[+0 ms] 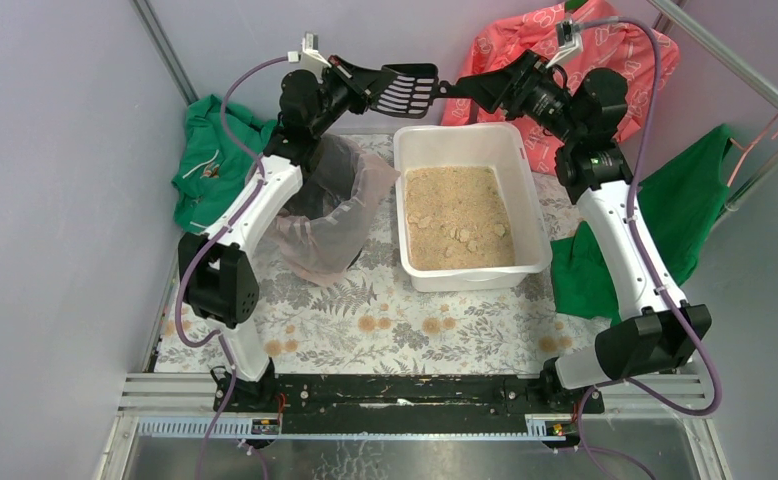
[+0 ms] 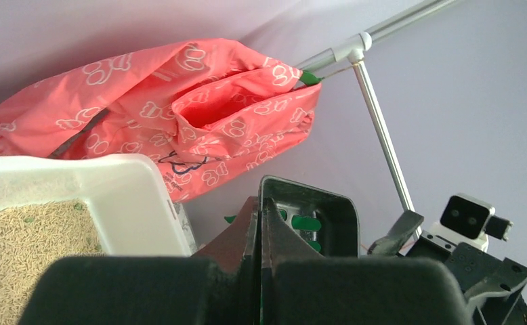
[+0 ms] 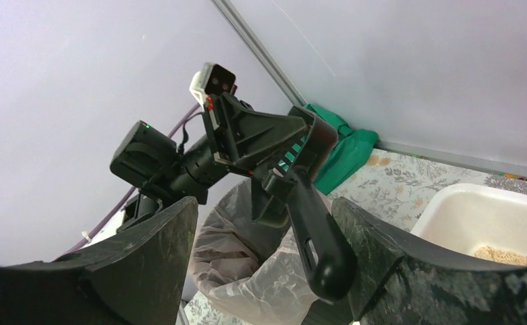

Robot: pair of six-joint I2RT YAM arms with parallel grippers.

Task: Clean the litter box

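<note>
The white litter box (image 1: 468,136) holds tan granules (image 1: 445,200) with several pale clumps near the middle. It also shows in the left wrist view (image 2: 135,196) and the right wrist view (image 3: 467,210). My left gripper (image 1: 367,86) is shut on the wall of a black slotted scoop (image 1: 411,88), held in the air behind the box's far left corner; the left wrist view (image 2: 264,227) shows the scoop's bowl (image 2: 322,206). My right gripper (image 1: 465,90) is open, its fingers on either side of the scoop's handle (image 3: 318,237), which lies close to the right finger (image 3: 383,244).
A round black bin with a clear bag (image 1: 330,205) stands left of the box, under the left arm, and shows in the right wrist view (image 3: 261,284). Green clothes (image 1: 205,160) lie far left and right (image 1: 685,210). A pink garment (image 1: 565,50) and a metal rack (image 1: 765,130) stand behind.
</note>
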